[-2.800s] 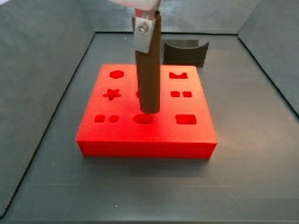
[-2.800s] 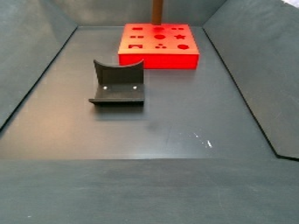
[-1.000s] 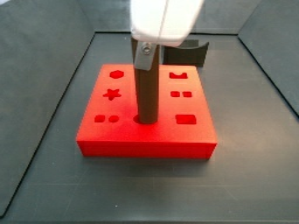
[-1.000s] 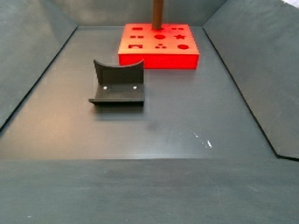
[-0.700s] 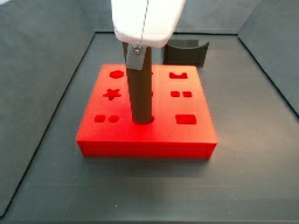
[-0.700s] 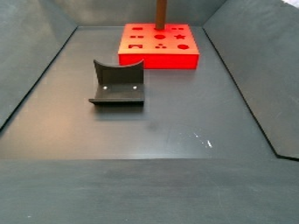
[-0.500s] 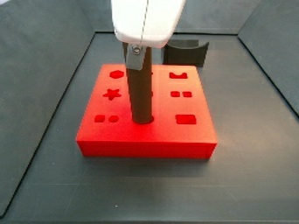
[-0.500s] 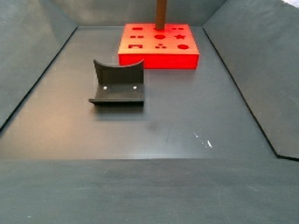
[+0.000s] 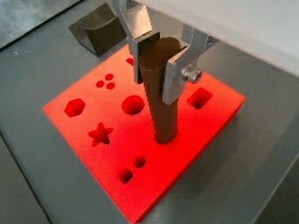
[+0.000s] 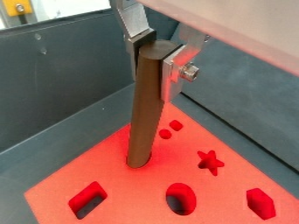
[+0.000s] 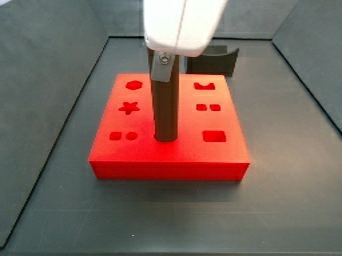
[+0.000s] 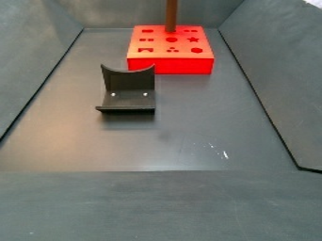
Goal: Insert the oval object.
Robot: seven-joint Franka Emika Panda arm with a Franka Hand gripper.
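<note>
The gripper point(image 9: 160, 54) clamps its silver plate fingers point(image 9: 145, 52) on the upper end of the long, smooth brown oval peg point(image 9: 163, 96), held upright above the flat red block with shaped holes point(image 9: 111, 157). In a side view the peg's point(image 11: 164, 105) lower end sits in a hole near the middle of the block's point(image 11: 168, 160) front edge. The dark L-shaped fixture point(image 12: 126, 89) stands well apart on the grey worktop point(image 12: 164, 151).

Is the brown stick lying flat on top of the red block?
No, the brown peg stands upright with its lower end in a hole of the red block, and the gripper is clamped on its top.
</note>
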